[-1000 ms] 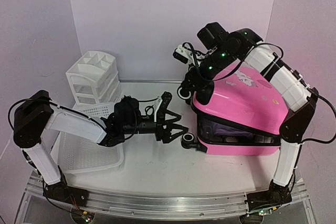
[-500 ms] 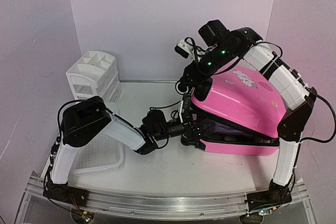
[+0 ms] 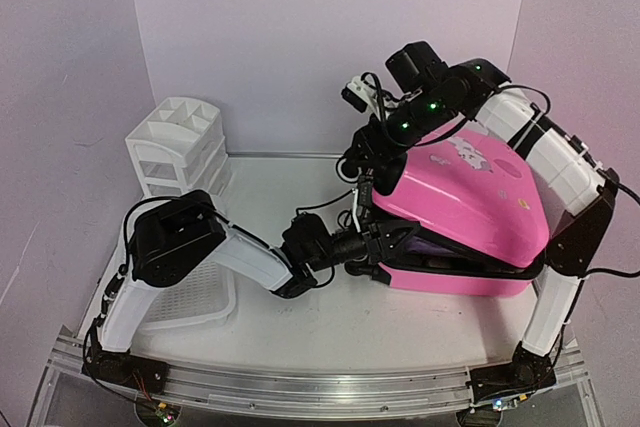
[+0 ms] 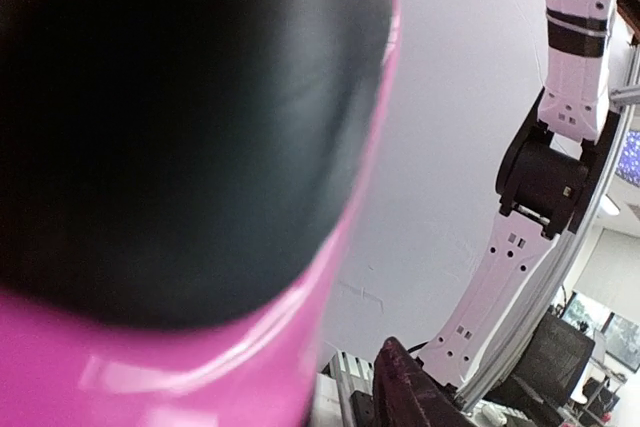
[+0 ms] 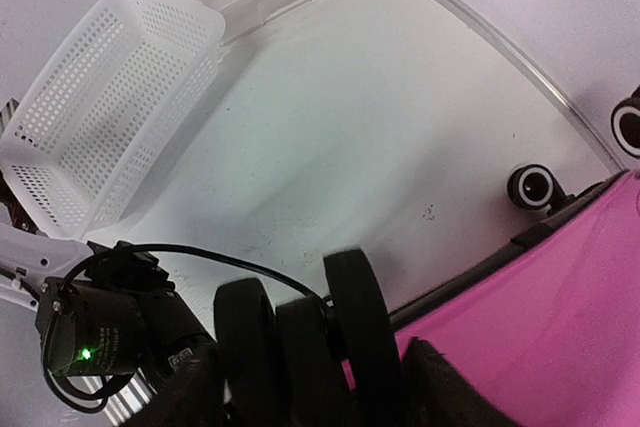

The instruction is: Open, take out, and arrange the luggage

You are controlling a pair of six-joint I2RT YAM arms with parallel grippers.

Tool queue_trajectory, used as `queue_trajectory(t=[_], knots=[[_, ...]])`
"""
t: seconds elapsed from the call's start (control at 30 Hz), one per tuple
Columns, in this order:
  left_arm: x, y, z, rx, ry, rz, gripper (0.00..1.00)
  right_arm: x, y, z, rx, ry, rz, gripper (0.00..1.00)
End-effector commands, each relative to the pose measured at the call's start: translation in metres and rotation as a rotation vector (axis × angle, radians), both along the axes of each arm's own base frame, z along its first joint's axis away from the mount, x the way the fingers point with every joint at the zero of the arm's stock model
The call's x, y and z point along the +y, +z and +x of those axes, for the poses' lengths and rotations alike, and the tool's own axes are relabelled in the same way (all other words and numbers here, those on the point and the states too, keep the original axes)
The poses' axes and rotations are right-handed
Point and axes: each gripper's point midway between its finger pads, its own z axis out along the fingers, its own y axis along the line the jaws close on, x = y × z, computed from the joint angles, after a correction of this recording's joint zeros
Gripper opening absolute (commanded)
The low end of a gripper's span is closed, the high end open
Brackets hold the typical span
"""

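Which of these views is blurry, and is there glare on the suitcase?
Left wrist: the luggage fills the left half of the frame, blurred, with a glare streak on its pink rim; the right arm behind is sharp. Right wrist: near black parts slightly soft, the basket crisp. Top external: evenly lit, sharp.

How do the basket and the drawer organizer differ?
The basket is low, with mesh walls; the organizer is taller, with solid walls and stacked drawers. The basket lies flat in front; the organizer stands upright behind it. Both are white plastic.
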Motion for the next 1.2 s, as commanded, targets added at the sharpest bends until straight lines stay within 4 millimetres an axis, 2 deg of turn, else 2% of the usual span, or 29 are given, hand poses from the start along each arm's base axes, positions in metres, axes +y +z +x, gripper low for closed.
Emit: queue_trajectory(t=[0.0,0.1,0.2,0.33,0.43,0.5,0.57,0.63,0.7,0.83,0.9,1.03,1.13,1.17], knots=[[0.027,0.080,0.016,-0.029,0.072,-0.206,0.41,-0.059,0.068,-0.035,-0.063,-0.168,0.096,0.97],[0.032,0.088,0.017,-0.019,0.075,-0.220,0.31,-0.099,0.080,-0.053,-0.131,-0.209,0.025,0.98],[0.041,0.093,0.023,-0.018,0.093,-0.222,0.22,-0.144,0.083,-0.074,-0.197,-0.256,-0.065,0.98],[0.062,0.108,0.036,-0.016,0.144,-0.240,0.15,-0.200,0.068,-0.102,-0.295,-0.278,-0.217,0.98],[0.083,0.129,0.047,-0.018,0.193,-0.277,0.10,-0.246,0.057,-0.111,-0.388,-0.359,-0.359,0.98],[0.098,0.140,0.061,0.009,0.228,-0.307,0.03,-0.269,0.045,-0.114,-0.420,-0.397,-0.460,0.98],[0.111,0.152,0.072,0.022,0.249,-0.339,0.02,-0.289,0.036,-0.115,-0.448,-0.450,-0.554,0.98],[0.120,0.165,0.080,0.019,0.273,-0.368,0.01,-0.294,0.030,-0.118,-0.444,-0.462,-0.566,0.98],[0.125,0.176,0.089,0.022,0.296,-0.388,0.00,-0.290,0.029,-0.121,-0.435,-0.451,-0.528,0.98],[0.119,0.193,0.109,0.050,0.311,-0.368,0.00,-0.251,0.003,-0.133,-0.354,-0.178,-0.461,0.98],[0.116,0.203,0.111,0.036,0.311,-0.375,0.00,-0.242,-0.001,-0.129,-0.361,-0.121,-0.474,0.98],[0.112,0.207,0.117,0.045,0.318,-0.378,0.00,-0.241,0.010,-0.102,-0.516,-0.065,-0.608,0.98],[0.111,0.208,0.120,0.051,0.326,-0.375,0.00,-0.233,0.034,-0.074,-0.712,-0.048,-0.687,0.98],[0.111,0.209,0.120,0.051,0.328,-0.373,0.00,-0.227,0.048,-0.063,-0.794,-0.060,-0.685,0.98]])
